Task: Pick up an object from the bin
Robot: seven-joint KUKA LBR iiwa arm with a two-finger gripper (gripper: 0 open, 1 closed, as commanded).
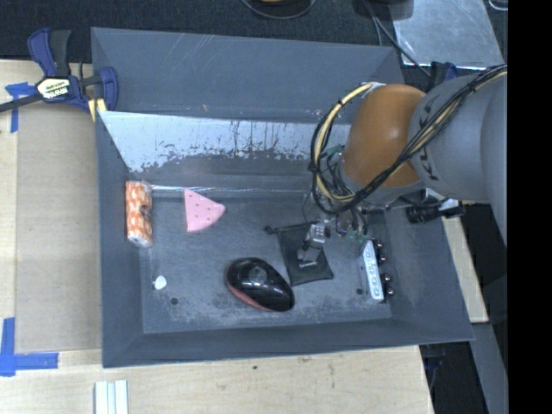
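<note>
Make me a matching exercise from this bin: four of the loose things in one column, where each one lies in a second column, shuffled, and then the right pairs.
Things in the bin:
1. orange speckled packet
2. pink wedge
3. black and red mouse
4. white bar with black buttons

Places:
A. front middle of the floor
B. right side of the floor
C. far left of the floor
D. toward the back, just right of the packet

Pairs: 1-C, 2-D, 3-A, 4-B.
</note>
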